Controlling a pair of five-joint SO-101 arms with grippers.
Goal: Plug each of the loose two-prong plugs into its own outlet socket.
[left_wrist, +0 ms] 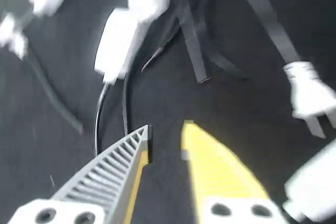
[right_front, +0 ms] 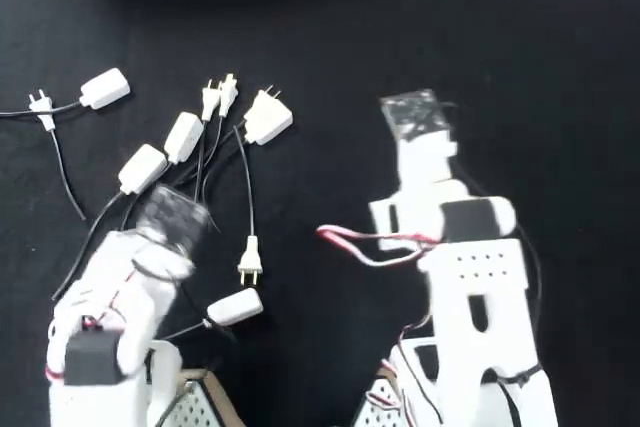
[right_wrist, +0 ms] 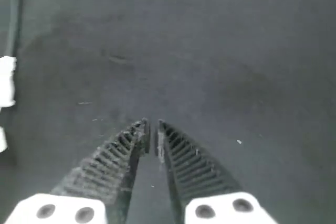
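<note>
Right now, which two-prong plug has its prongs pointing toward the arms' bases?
The lone plug nearest the front edge, just beyond the socket. The paired plugs and the far-left plug point their prongs away.

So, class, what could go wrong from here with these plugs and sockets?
1. The black cords cross one another near the left pincer, so lifting one plug may drag its neighbours.
2. Two plugs lie side by side, touching or nearly so; the pincer could pinch both.
</note>
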